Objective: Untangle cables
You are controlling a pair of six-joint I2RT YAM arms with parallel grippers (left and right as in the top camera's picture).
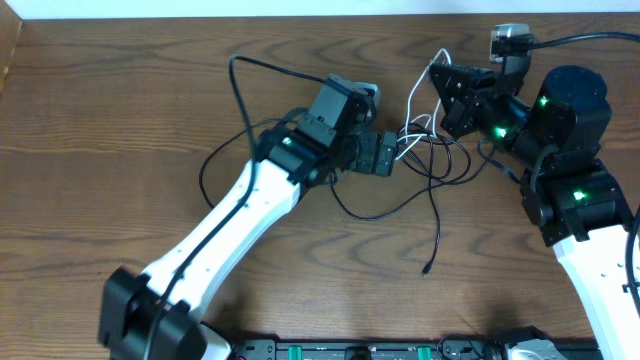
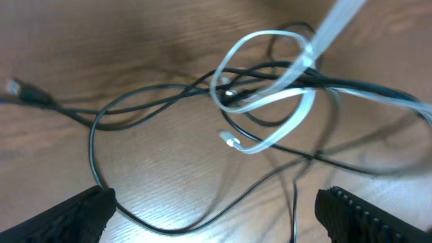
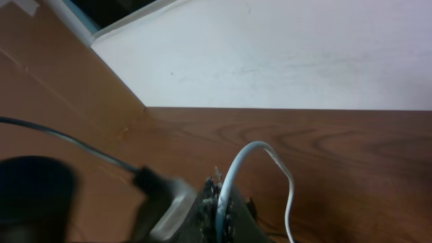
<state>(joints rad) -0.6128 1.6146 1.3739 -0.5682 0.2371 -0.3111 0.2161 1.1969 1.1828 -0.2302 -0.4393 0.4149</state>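
Note:
A white cable [image 1: 411, 102] and a black cable [image 1: 437, 205] lie tangled mid-table. My right gripper [image 1: 437, 72] is shut on the white cable near its top loop, lifted above the wood. In the right wrist view the white cable [image 3: 258, 146] arches out from between the shut fingers [image 3: 233, 206]. My left gripper [image 1: 397, 155] hovers open just left of the knot. In the left wrist view the white loop [image 2: 270, 101] crosses the black strands [image 2: 135, 101]. A black strand curves between the spread fingertips [image 2: 74, 216]. A white plug end [image 2: 230, 140] lies free.
A black cable loop [image 1: 238, 95] trails left behind the left arm, and a small plug [image 1: 425, 270] ends a strand toward the front. A thick black robot wire [image 1: 585, 38] leaves the right arm. The white wall [image 3: 283, 54] borders the table's far edge.

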